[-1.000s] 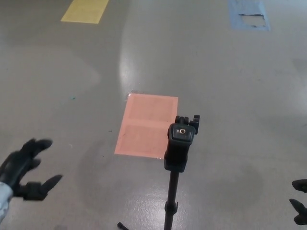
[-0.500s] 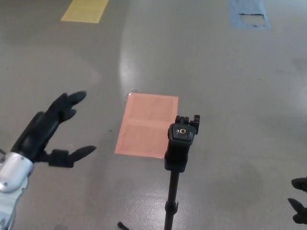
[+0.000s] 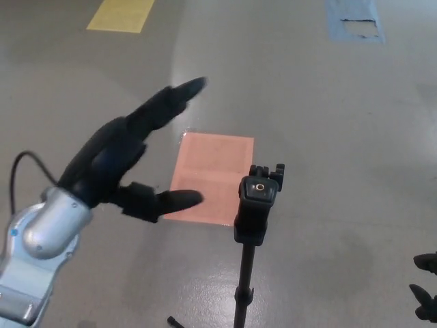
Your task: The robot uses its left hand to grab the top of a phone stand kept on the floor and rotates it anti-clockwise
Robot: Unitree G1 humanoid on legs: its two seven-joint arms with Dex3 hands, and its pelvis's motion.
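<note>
A black phone stand [image 3: 255, 208] rises from the floor in the lower middle of the head view, its clamp head on a thin pole. My left hand [image 3: 126, 160] is raised to the left of the stand's top, open, with fingers stretched up and right and the thumb pointing at the clamp head. A gap remains between the thumb tip and the stand. Only the fingertips of my right hand [image 3: 426, 287] show at the lower right edge, far from the stand.
A salmon-pink rectangle [image 3: 212, 174] lies on the grey floor behind the stand. A yellow marking [image 3: 121, 15] is at the top left and a blue one [image 3: 353, 19] at the top right. One foot of the stand [image 3: 175, 321] shows at the bottom.
My left hand has risen from the lower left edge and moved right towards the stand's top, staying open. The stand and my right hand have not moved.
</note>
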